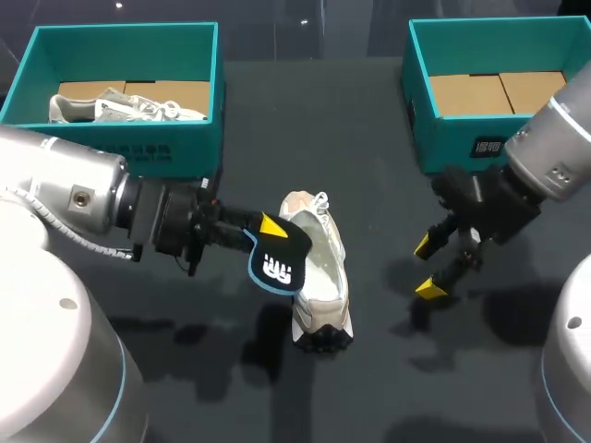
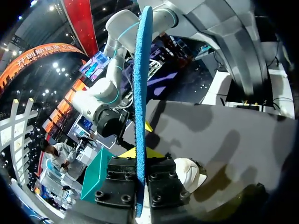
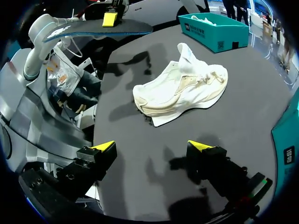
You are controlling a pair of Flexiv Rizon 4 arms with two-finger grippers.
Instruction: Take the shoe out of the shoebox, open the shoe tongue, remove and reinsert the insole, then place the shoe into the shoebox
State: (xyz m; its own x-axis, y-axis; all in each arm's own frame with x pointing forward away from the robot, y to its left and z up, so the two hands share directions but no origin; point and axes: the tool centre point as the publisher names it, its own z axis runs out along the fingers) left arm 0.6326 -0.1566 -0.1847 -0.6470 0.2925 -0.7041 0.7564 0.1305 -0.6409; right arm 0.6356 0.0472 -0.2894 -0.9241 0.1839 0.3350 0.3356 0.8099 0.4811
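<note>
Insole (image 1: 277,260) sits clamped in our left gripper (image 2: 138,154), raised at the shoe's (image 1: 323,277) left; our right gripper (image 1: 427,267) hangs wide open, empty, to its right. One left fingertip is hidden.

— Where is the insole?
— The dark, blue-edged insole (image 1: 280,261) is pinched in the left hand (image 1: 263,231).
— And the shoe?
— The white shoe (image 1: 321,277) stands upright on the counter (image 1: 369,138), just past that hand's tips.

White shoe (image 3: 187,88) ahead of wide-spread claw (image 3: 150,146)
</note>
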